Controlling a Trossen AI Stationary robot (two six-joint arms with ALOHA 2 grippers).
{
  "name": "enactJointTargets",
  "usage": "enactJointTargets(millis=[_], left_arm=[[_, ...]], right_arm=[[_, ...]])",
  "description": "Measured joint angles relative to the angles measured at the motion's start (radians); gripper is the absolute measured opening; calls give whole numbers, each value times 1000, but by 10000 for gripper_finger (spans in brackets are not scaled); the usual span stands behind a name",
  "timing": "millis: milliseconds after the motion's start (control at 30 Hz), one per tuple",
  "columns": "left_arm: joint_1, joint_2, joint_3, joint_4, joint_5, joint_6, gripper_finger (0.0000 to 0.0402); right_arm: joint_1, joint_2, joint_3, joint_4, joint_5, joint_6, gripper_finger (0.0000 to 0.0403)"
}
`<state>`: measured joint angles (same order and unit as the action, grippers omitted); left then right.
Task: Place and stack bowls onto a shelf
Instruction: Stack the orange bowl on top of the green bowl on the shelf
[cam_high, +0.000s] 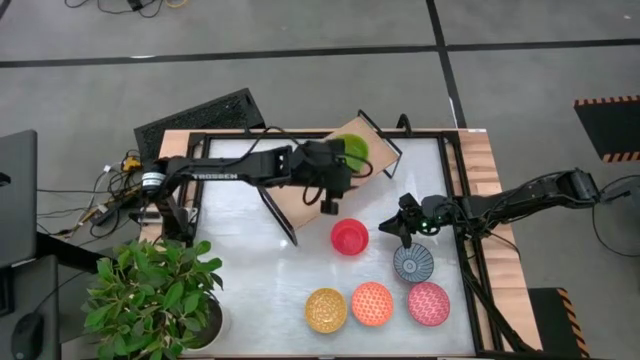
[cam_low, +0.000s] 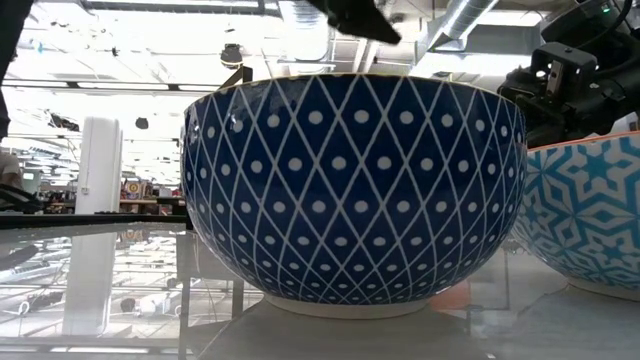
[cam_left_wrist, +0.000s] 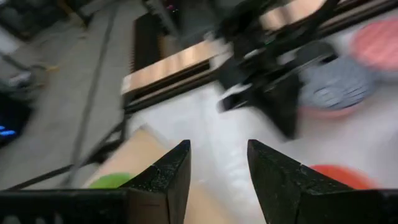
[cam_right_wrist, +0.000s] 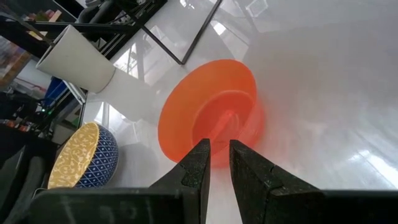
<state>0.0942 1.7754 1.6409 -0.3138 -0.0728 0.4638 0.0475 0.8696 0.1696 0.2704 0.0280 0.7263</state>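
The shelf (cam_high: 295, 208), a light-wood board with black frame ends, stands slantwise on the table's far half. A green bowl (cam_high: 352, 150) sits on its far right end. My left gripper (cam_high: 327, 203) hovers open over the board, just short of the green bowl (cam_left_wrist: 112, 180), with nothing between its fingers. A red-orange bowl (cam_high: 349, 236) rests on the table in front of the shelf. My right gripper (cam_right_wrist: 219, 149) points at it from the right, its fingers a narrow gap apart and holding nothing. Blue-white (cam_high: 412, 263), yellow (cam_high: 326, 309), orange (cam_high: 372, 303) and pink (cam_high: 428, 303) bowls stand nearer the front.
A potted plant (cam_high: 150, 295) stands at the table's near left corner. The low view is filled by a dark-blue patterned bowl (cam_low: 350, 190), with a light-blue patterned one (cam_low: 590, 220) beside it. A black frame (cam_high: 460, 200) runs along the table's right edge.
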Motion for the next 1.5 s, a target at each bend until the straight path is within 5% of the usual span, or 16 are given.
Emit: enactJointTargets(millis=[167,733,1167,1500], left_arm=[[-69,9,0,-8,93,-99,144],[-200,150,-2,-133,139,-196,144],[-263,256,-3,-192,51,-264,144],[-250,320,0,-145,92,-267,144]], right_arm=[[0,0,0,0,1,-1,86],[0,0,0,-1,6,0,86],[0,2,0,-2,5,0,86],[4,2,0,-15,4,6,86]])
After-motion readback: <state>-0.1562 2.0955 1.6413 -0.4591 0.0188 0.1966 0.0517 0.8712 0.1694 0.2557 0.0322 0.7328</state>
